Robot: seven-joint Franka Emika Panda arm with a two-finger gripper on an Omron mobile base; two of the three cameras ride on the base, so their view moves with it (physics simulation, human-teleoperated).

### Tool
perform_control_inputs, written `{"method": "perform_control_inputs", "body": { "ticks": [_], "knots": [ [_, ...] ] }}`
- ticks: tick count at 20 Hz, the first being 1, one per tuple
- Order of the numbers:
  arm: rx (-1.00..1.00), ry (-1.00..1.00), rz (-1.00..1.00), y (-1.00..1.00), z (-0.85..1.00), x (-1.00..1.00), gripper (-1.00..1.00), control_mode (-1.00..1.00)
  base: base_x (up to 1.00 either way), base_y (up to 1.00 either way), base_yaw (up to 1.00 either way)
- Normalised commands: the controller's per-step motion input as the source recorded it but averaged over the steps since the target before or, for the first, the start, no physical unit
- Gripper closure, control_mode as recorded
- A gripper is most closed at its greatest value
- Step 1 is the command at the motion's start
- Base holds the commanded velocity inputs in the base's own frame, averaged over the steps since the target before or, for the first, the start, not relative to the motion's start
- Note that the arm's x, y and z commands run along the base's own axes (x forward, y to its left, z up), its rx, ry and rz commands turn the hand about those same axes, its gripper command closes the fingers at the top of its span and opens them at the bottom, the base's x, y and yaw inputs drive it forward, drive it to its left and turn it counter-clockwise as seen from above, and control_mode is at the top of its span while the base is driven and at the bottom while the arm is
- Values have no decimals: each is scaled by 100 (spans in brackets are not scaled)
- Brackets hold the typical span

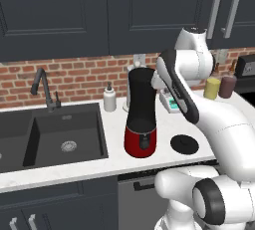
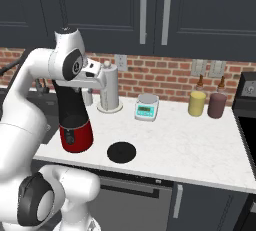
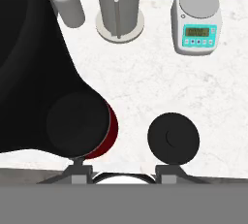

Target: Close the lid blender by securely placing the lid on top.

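While the white arm [image 1: 209, 119] takes up a big chunk of both base views, the surface [image 2: 180, 140] it leans over is white marble, with the blender [image 1: 141, 119] as the main landmark on it: tall black jar, open at the top, on a glossy red base near the front edge. The dark sink [image 1: 60, 137] is sunk in on the blender's left. Behind the blender stands a grey paper towel holder [image 2: 109, 90], with the white soap bottle [image 1: 109, 97] just to the left of that. The white-and-teal scale [image 2: 147, 107] sits back and to the right of the blender, and farther right are a yellow jar [image 2: 196, 103] and a maroon jar [image 2: 216, 105]. The lid [image 1: 184, 144] lies flat just right of the blender's base, apart from it. In the hand view the gripper [image 3: 123, 172] hangs high over the front edge between blender and lid, fingers [image 3: 80, 172] spread apart with nothing between them.
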Motion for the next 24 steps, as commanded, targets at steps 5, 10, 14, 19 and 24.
{"method": "perform_control_inputs", "body": {
  "ticks": [5, 10, 14, 19, 24],
  "knots": [
    [0, 0, 0, -8, 0, -20, -100, -100, 0, 0, 0],
    [0, 0, 0, -21, -8, -40, -100, -100, 0, 0, 0],
    [0, 0, 0, -14, -24, -33, -100, -100, 0, 0, 0],
    [0, 0, -2, -13, -39, -27, -100, -100, 0, 0, 0],
    [0, 0, -4, -9, -37, -17, -100, -100, 0, 0, 0]
  ]
}}
